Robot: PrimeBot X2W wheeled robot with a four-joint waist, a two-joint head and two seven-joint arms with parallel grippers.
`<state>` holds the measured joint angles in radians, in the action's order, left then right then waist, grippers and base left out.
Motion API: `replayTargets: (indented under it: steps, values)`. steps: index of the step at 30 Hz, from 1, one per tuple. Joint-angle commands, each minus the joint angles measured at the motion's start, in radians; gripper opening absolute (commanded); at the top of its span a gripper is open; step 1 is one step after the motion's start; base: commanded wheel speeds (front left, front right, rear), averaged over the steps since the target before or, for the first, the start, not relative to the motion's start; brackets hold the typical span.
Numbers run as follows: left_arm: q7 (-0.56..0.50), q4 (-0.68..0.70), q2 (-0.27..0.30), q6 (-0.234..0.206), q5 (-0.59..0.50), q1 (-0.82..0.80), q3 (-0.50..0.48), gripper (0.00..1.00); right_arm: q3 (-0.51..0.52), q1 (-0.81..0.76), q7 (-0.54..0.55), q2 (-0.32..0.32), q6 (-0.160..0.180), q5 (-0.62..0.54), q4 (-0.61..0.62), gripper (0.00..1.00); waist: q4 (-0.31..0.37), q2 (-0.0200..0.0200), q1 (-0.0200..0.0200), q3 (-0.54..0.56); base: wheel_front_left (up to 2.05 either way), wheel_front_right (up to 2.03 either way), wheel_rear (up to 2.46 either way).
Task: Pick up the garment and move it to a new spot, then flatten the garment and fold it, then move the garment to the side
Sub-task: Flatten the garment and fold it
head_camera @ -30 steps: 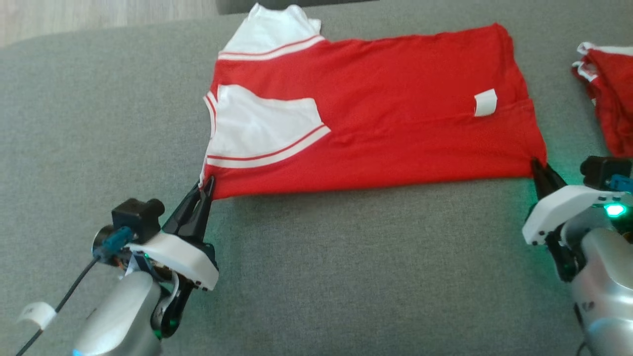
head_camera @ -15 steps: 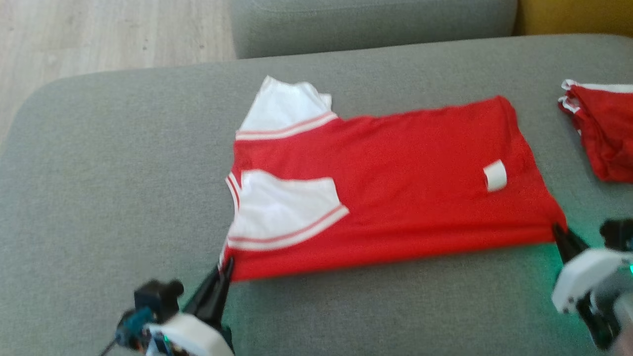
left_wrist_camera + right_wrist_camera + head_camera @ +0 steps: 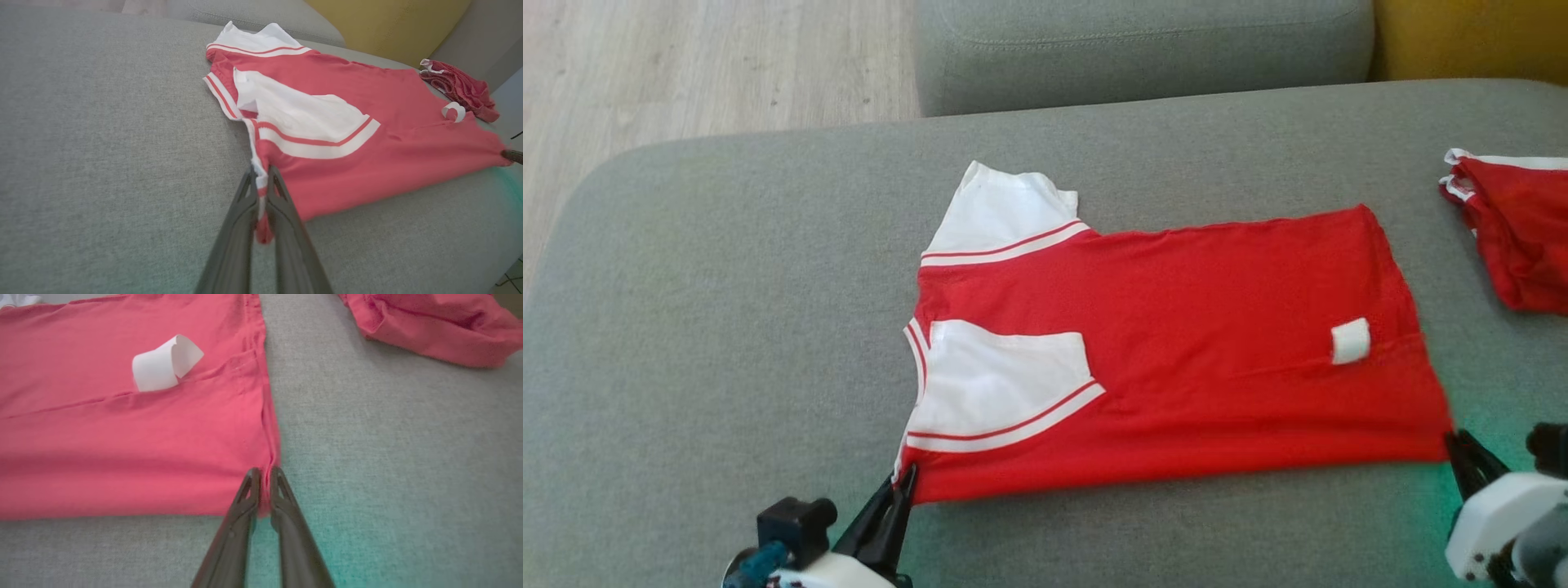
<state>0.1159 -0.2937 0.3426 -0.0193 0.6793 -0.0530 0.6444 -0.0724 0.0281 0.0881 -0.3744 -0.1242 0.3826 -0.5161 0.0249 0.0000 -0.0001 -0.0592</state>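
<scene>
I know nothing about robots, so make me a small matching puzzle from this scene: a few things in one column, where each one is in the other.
1 left claw
2 right claw
3 white tag
4 crumpled red garment

A curled on the red shirt near its hem
B shut on the shirt's sleeve-end corner
C lying apart, right of the shirt
D shut on the shirt's hem-end corner

Pairs: 1-B, 2-D, 3-A, 4-C

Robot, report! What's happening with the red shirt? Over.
Left gripper, right gripper shut on red shirt corners. Shirt spread on couch. Other garment apart, right.
</scene>
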Motion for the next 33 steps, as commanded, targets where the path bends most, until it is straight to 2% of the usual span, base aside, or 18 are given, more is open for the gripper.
replayTargets:
  steps: [1,2,6,10,15,19,22,28,33]
  values:
    - [0.009,0.016,0.016,-0.009,0.008,-0.021,-0.038,0.39,0.006,-0.004,0.002,-0.026,-0.007,-0.012,0.035,1.00,0.004,0.0000,0.0001,0.003,0.00,0.00,0.00]
    - [0.011,0.012,0.017,-0.013,0.005,-0.022,-0.038,1.00,0.019,-0.012,0.006,-0.020,-0.007,-0.021,0.052,1.00,0.008,0.0000,0.0001,0.005,0.00,0.00,0.00]
    - [0.013,0.015,0.024,-0.023,-0.003,-0.039,-0.043,1.00,0.071,-0.039,0.007,0.002,-0.007,-0.063,0.130,1.00,0.024,0.0000,0.0001,0.007,0.00,0.00,0.00]
    - [-0.003,0.047,0.057,-0.022,-0.019,-0.100,-0.057,1.00,0.110,-0.050,0.001,0.027,-0.007,-0.105,0.217,1.00,0.044,0.0000,0.0001,-0.001,0.00,0.00,0.00]
    - [-0.085,0.096,0.122,0.032,-0.038,-0.287,-0.077,1.00,0.133,-0.045,0.009,0.060,-0.007,-0.153,0.306,1.00,0.066,0.0000,0.0001,-0.038,0.00,0.00,0.00]
    - [-0.220,0.110,0.158,0.098,-0.016,-0.494,-0.083,1.00,0.132,-0.024,0.022,0.078,-0.007,-0.173,0.362,1.00,0.091,0.0000,0.0001,-0.094,0.00,0.00,0.00]
    - [-0.351,0.076,0.170,0.132,0.033,-0.644,-0.065,1.00,0.119,0.001,0.028,0.089,-0.007,-0.183,0.392,1.00,0.119,0.0000,0.0001,-0.142,0.00,0.00,0.00]
    - [-0.628,-0.051,0.197,0.149,0.182,-0.865,-0.015,1.00,0.094,0.051,0.028,0.104,-0.007,-0.192,0.418,1.00,0.186,0.0000,0.0001,-0.221,0.00,0.00,0.00]
    - [-0.756,-0.152,0.228,0.150,0.248,-0.968,0.019,1.00,0.088,0.080,0.012,0.119,-0.007,-0.192,0.414,1.00,0.235,0.0000,0.0001,-0.278,0.00,0.00,0.00]
